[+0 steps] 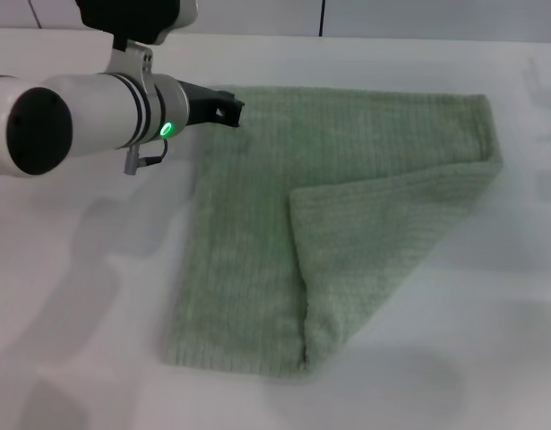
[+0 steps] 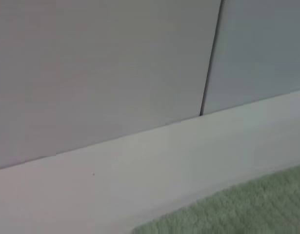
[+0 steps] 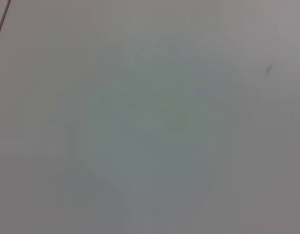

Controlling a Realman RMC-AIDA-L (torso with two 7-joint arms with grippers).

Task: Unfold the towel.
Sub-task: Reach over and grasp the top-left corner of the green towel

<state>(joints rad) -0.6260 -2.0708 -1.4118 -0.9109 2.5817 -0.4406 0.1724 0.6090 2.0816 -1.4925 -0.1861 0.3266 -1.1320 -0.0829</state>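
Your left pincer (image 1: pixel 228 109) sits at the far left corner of the pale sage-green ribbed terry towel (image 1: pixel 248 260), its dark tip right at the cloth's edge; you cannot tell whether its fingers are apart or together. From that pincer the towel spreads away across the white worktop (image 1: pixel 69 296), toward your right and toward the robot. Its right part is folded over in a triangular flap (image 1: pixel 383 242), lying on the layer beneath. Your right pincer is out of sight.

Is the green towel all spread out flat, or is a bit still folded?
Partly folded. The towel lies flat on the table, but its right corner is flipped over on top as a triangle flap.
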